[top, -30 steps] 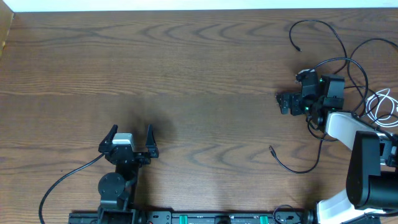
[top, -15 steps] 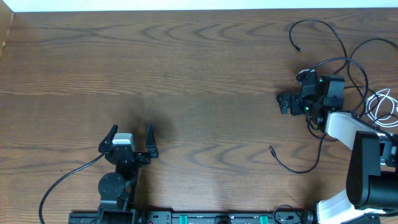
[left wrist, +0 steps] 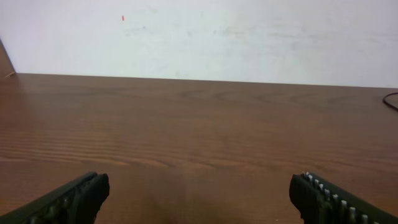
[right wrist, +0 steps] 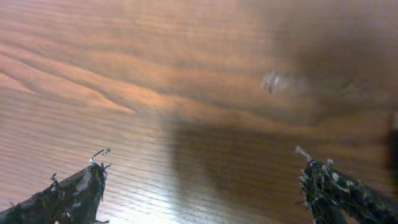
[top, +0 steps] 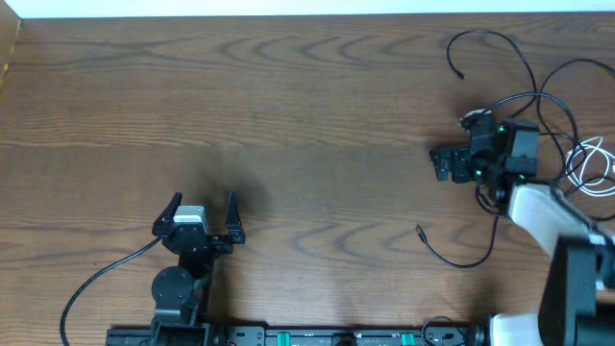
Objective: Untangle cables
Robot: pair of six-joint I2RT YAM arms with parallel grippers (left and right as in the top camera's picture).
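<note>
Along right edge of overhead frame, thin black plug-ended cords (top: 421, 232) and white looped cord (top: 588, 161) are spread around black two-finger right gripper (top: 438, 163), jaws apart, empty. Lower left, black left gripper (top: 203, 203) likewise apart, empty. Risk: knot is tightened if wrong strand is pulled.

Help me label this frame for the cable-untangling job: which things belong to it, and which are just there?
Belongs to the job:
- black cables
- white cable

Just there:
- left arm's own lead
- wooden table
</note>
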